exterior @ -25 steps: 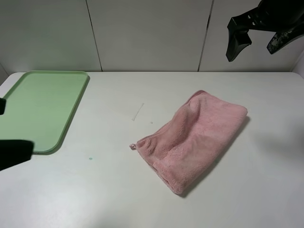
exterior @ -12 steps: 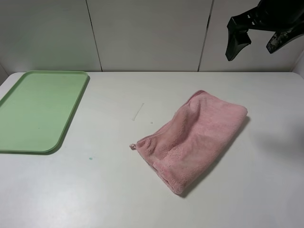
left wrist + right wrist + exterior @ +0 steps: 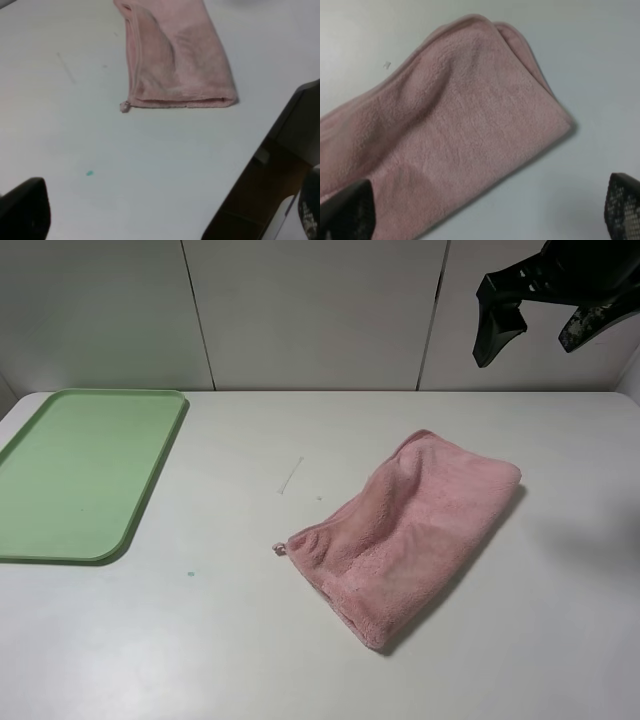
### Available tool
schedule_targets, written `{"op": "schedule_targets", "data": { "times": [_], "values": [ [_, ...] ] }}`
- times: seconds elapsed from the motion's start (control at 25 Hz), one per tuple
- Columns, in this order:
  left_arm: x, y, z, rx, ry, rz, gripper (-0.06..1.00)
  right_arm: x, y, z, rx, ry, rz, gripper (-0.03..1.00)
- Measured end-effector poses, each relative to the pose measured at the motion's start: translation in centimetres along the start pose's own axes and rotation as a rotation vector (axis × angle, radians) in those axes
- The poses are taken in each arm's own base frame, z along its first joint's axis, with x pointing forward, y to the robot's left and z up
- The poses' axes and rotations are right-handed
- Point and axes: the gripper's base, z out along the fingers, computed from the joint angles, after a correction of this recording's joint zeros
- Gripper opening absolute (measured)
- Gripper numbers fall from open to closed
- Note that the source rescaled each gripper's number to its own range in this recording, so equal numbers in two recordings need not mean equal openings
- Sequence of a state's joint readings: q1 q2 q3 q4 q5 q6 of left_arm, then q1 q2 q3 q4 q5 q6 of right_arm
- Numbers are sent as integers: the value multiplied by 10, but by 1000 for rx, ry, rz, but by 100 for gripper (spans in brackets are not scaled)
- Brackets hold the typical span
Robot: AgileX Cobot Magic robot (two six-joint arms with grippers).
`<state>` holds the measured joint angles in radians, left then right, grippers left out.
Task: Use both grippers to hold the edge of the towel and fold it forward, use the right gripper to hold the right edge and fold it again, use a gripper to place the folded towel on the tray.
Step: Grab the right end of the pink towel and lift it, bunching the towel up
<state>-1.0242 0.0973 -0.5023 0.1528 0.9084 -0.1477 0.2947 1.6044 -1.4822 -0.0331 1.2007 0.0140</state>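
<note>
The pink towel lies folded and skewed on the white table, right of centre, with its tiny loop at the near-left corner. The stitched edge of the towel shows in the left wrist view. The pale green tray rests at the far left, with nothing on it. My right gripper hangs open high above the table's back right, well clear of the towel. My left gripper is out of the exterior high view. Its wrist view shows the jaws spread wide, some way from the towel.
A thin pale scratch and a small green speck mark the table between tray and towel. The table's edge drops off to a dark gap in the left wrist view. Panelled walls stand behind the table.
The dark shape of my left arm at the exterior view's left edge has withdrawn out of that view. The right gripper and the towel have barely moved.
</note>
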Motion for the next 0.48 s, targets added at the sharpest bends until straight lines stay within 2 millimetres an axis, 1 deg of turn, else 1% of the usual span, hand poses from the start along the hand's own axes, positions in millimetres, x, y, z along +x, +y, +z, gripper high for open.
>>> {"op": "schedule_targets", "data": {
  "times": [0.36,0.48],
  "values": [
    [0,1,0,-12,-1,1,99,0,0,0,-1,0,0,100],
    [0,2,-1,-76,-1,-17,99,0,0,0,-1,0,-3,100]
  ]
}}
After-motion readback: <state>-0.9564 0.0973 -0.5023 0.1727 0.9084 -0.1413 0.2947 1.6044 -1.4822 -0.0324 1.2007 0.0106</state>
